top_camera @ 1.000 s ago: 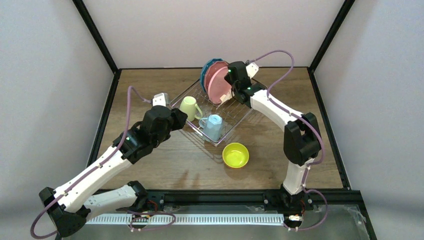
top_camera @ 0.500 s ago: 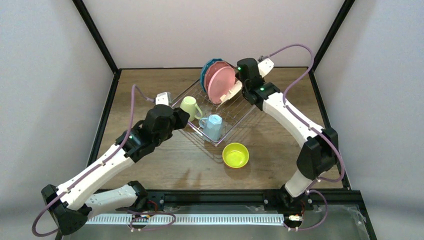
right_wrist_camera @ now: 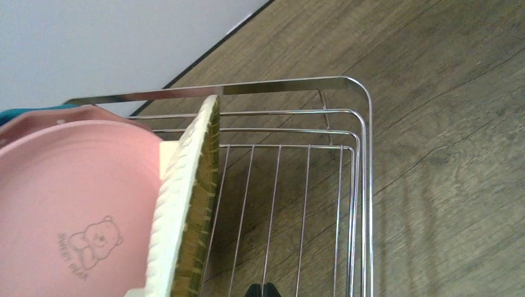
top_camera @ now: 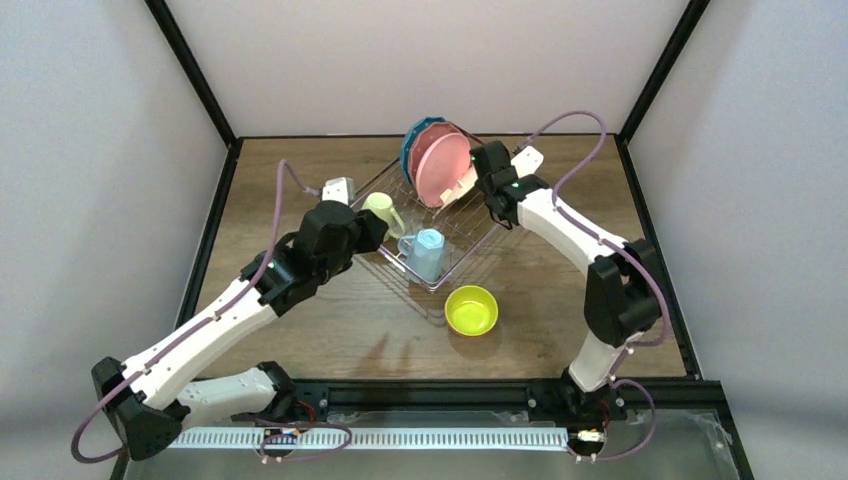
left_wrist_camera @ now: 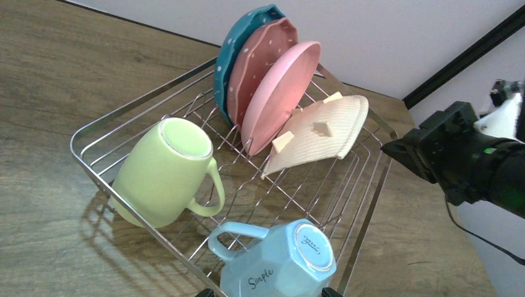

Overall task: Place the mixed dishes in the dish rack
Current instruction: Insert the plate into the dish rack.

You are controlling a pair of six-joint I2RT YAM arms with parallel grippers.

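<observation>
The dish rack [top_camera: 470,238] holds a blue dotted plate [left_wrist_camera: 238,43], two pink plates [left_wrist_camera: 278,93] and a woven tan plate [left_wrist_camera: 322,133], all leaning on edge. A pale green mug [left_wrist_camera: 164,173] and a light blue mug [left_wrist_camera: 278,263] lie in the rack's near end. A lime bowl [top_camera: 471,309] sits on the table outside the rack. My left gripper [left_wrist_camera: 266,293] is open, its tips near the green mug. Beside the woven plate [right_wrist_camera: 192,198], over the rack's far corner, my right gripper [right_wrist_camera: 262,289] is shut and empty.
The rack's wire rim [right_wrist_camera: 365,154] curves round just right of my right gripper. The black frame posts [top_camera: 195,70] stand at the table's back corners. The bowl lies on bare wood between the rack and the arms' base rail [top_camera: 420,395].
My right gripper has shut and drawn back from the plates to the rack's right corner. The left arm has edged forward toward the rack, still open.
</observation>
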